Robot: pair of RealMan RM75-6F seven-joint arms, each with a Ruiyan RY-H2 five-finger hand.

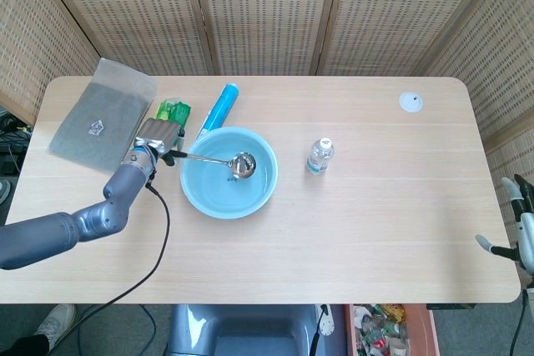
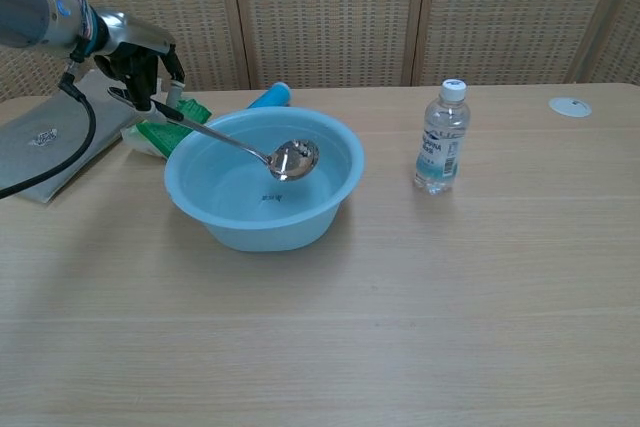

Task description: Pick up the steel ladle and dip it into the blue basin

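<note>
My left hand [image 1: 158, 137] [image 2: 143, 66] grips the end of the steel ladle's handle, just left of the blue basin [image 1: 197, 192] [image 2: 335, 192]. The ladle [image 1: 243, 164] [image 2: 294, 158] slopes down to the right, and its shiny bowl hangs inside the basin, below the rim. Whether the bowl touches the basin's bottom cannot be told. My right hand [image 1: 521, 227] shows only at the far right edge of the head view, off the table, fingers apart and holding nothing.
A small water bottle [image 1: 319, 156] [image 2: 441, 138] stands right of the basin. A green packet [image 1: 169, 114] [image 2: 160, 132], a blue tube [image 1: 219, 107] and a grey pouch [image 1: 102, 110] [image 2: 40, 142] lie behind and left. A white disc [image 1: 410, 102] [image 2: 569, 105] sits far right.
</note>
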